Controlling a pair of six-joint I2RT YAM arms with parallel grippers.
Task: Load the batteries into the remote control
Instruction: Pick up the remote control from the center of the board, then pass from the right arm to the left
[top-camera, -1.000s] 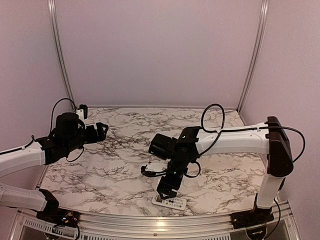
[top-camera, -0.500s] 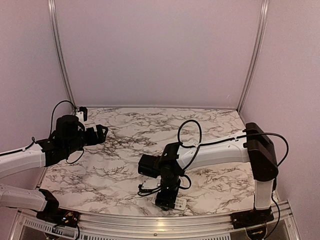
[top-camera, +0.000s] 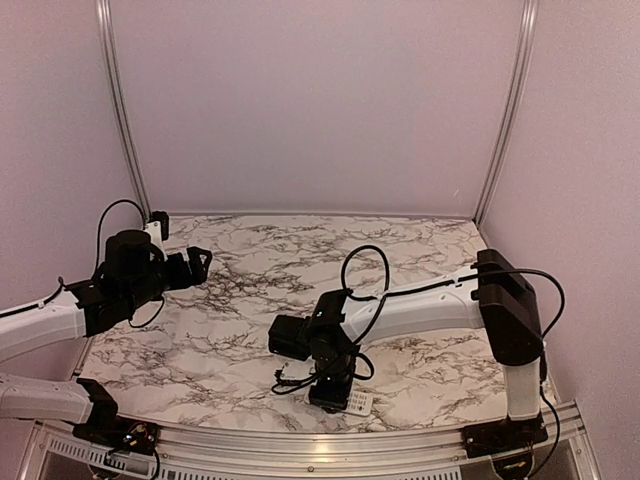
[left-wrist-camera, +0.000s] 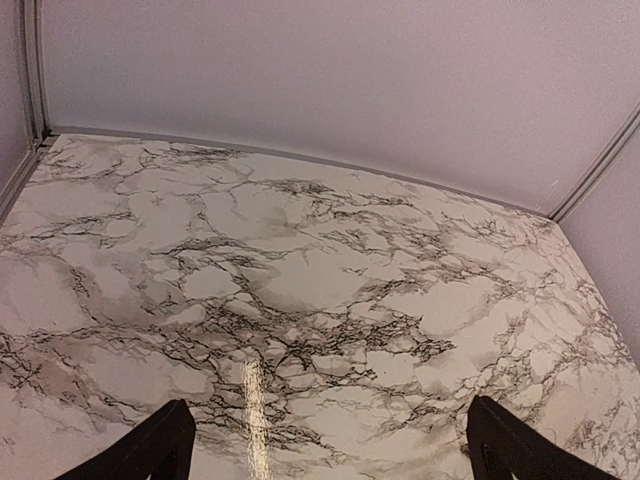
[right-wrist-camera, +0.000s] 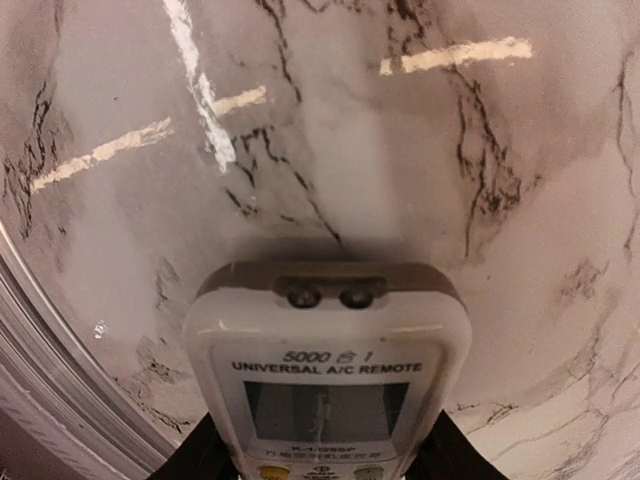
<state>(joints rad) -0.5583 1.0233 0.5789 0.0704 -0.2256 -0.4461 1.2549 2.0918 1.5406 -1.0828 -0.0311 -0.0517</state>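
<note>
The remote control (right-wrist-camera: 325, 370) lies face up on the marble table near its front edge, white with a dark grey screen and the print "UNIVERSAL A/C REMOTE". In the top view only its end (top-camera: 357, 404) shows beside my right gripper (top-camera: 328, 392). My right gripper (right-wrist-camera: 322, 452) is low over it. Its black fingers (right-wrist-camera: 195, 450) press against both long sides of the remote. My left gripper (top-camera: 198, 258) hovers open and empty over the table's left side; its fingertips (left-wrist-camera: 165, 440) show at the bottom of the left wrist view. No batteries are in view.
The table's metal front rail (top-camera: 300, 440) runs just in front of the remote and shows in the right wrist view (right-wrist-camera: 60, 380). Lilac walls with metal corner posts (top-camera: 505, 120) close the back and sides. A black cable (top-camera: 365, 262) loops above the right arm.
My right arm has swung down and leftward, bringing its gripper from above the remote down around it. My left gripper has barely moved.
</note>
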